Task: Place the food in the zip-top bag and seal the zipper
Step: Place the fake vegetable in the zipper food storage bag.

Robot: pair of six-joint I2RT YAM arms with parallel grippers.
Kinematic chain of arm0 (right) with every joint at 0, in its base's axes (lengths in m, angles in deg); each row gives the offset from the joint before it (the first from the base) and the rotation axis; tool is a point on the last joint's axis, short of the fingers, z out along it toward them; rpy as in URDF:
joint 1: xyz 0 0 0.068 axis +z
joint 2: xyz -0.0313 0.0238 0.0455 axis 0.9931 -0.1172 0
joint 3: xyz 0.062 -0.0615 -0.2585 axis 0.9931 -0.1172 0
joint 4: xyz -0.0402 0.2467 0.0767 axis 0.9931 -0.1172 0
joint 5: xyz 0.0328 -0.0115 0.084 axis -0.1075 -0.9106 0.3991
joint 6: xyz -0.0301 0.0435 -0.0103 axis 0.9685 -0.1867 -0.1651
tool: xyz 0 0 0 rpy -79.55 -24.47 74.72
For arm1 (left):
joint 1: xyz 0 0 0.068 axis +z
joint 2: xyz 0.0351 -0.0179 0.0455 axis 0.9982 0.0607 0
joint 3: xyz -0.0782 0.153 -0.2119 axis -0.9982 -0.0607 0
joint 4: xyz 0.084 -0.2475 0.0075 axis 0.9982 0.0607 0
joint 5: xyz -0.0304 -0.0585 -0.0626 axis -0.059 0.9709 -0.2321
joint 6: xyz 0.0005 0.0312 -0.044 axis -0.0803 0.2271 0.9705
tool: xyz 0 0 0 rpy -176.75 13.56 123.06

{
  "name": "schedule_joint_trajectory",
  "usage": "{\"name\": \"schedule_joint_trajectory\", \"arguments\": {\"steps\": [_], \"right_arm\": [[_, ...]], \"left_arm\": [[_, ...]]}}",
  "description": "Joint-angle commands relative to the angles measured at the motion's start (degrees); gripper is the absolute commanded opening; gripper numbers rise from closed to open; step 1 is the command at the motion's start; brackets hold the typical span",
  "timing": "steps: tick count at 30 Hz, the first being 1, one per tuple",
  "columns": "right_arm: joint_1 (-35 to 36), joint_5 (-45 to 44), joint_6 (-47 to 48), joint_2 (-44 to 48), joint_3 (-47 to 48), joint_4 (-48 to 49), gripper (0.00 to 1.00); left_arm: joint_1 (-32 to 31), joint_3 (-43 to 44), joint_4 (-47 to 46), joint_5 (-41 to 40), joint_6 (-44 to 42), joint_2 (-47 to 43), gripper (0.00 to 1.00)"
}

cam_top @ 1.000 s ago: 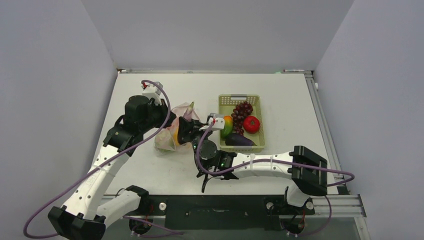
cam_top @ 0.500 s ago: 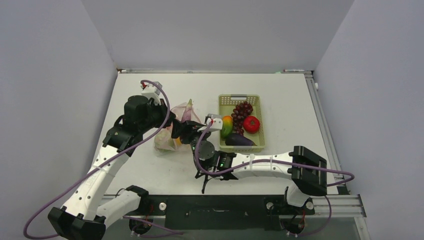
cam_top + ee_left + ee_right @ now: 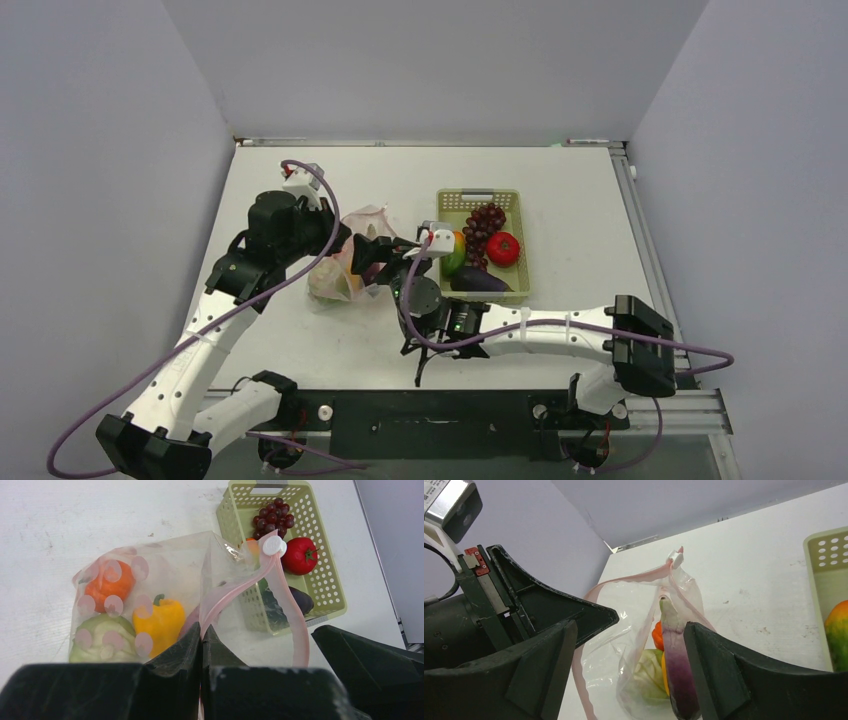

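left jaws: clamped on the zipper [image 3: 300,630] at the near lip of the zip-top bag [image 3: 170,570]; the lip is held up so the mouth gapes toward the right arm
right jaws: spread wide, gripping nothing; they straddle the bag mouth, and the pale eggplant [image 3: 679,670] stands between them, up against the right-hand one as far as the right wrist view shows
bag location: on the desk [image 3: 75,525], just beside the basket [image 3: 330,585], on its left in the top view
in bag: orange piece [image 3: 107,582], yellow pepper [image 3: 160,622] and green cabbage [image 3: 100,640] sit low; pale eggplant upright, stem up
left in basket: grapes [image 3: 272,520], tomato [image 3: 299,555], dark eggplant [image 3: 300,600], mango [image 3: 454,252]
zipper state: unsealed, its two strands bowed apart, white slider [image 3: 274,545] at the far end
step (judged): eggplant drop looks done; four pieces to go, then the seal
risk (judged): the upright eggplant may block the strands from meeting unless it tips flat
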Motion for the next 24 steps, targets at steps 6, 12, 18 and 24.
{"name": "schedule_joint_trajectory", "arguments": {"steps": [6, 12, 18, 24], "right_arm": [[-1.58, 3.17, 3.84, 4.11, 6.06, -14.13, 0.80], [-7.13, 13.94, 2.01, 5.45, 9.34, -25.74, 0.71], [-14.36, 22.91, 1.86, 7.20, 9.52, -34.28, 0.67], [-18.74, 25.64, 5.41, 7.90, 11.14, -43.40, 0.69]], "left_arm": [[0.62, 0.14, -3.08, 0.86, 0.22, -1.03, 0.00], [0.62, 0.13, -3.08, 0.84, 0.13, -1.05, 0.00], [0.62, 0.17, -3.04, 0.88, -0.04, -1.02, 0.00], [0.66, 0.11, -2.98, 1.00, -0.13, -0.97, 0.00]]}}
